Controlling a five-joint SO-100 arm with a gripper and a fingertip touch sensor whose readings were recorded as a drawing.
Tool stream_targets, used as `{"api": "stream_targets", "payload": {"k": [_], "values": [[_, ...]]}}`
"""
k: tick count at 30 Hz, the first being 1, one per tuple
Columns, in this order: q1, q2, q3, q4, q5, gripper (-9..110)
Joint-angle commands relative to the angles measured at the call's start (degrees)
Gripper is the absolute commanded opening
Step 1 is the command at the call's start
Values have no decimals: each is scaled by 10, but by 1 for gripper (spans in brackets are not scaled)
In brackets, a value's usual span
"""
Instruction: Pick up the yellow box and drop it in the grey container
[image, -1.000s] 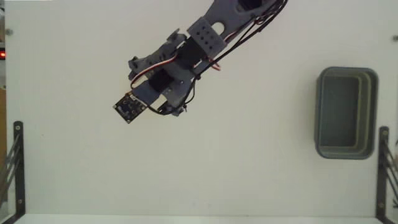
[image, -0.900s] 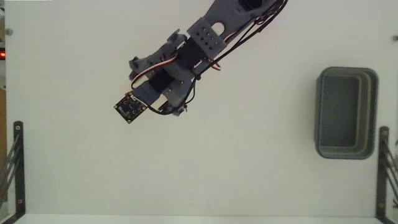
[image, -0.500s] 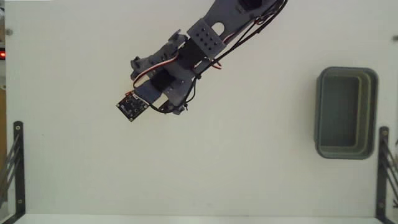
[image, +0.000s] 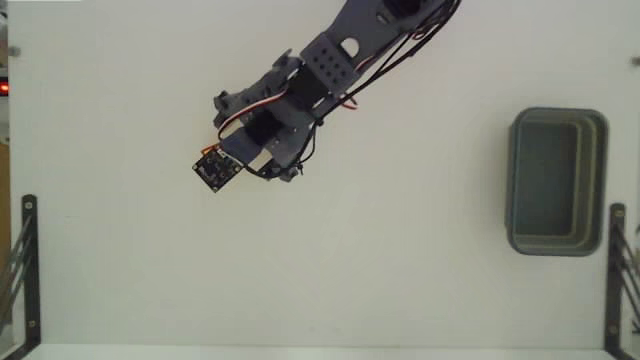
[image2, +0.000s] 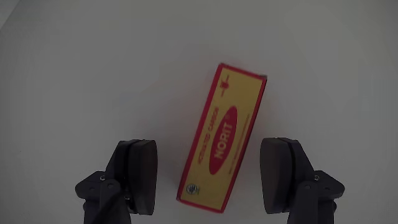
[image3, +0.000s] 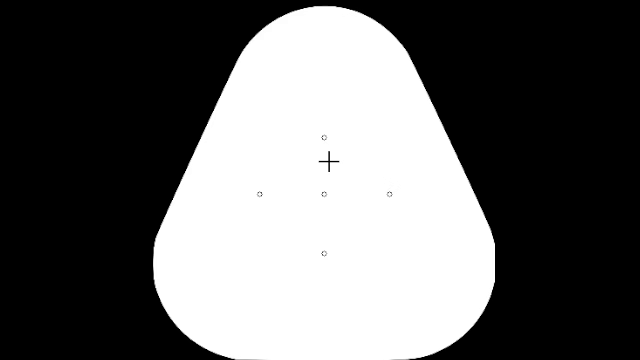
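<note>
In the wrist view the gripper is seen with its two dark fingers spread wide apart, one at each side of the yellow box, and neither pad is touching it. The box lies flat on the white table, its red oval label upward, tilted a little so that its near end sits between the fingers and its far end reaches beyond them. Nothing is clamped yet.

In the fixed view the arm has been drawn slightly up and to the right over the past second, the small camera board at its tip having shifted by a little; the box itself is hidden beneath the arm there. This small shift is judged to be a final alignment over the box before the fingers are brought down and closed, so the pick is not yet done.

Farthest off, at the right of the fixed view, the grey container stands empty, well apart from the arm
</note>
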Motion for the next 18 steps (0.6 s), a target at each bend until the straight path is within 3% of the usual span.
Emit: {"api": "stream_targets", "payload": {"k": [1,18], "values": [[6,15,4,-15,3,110],[6,10,18,-33,3,110]]}}
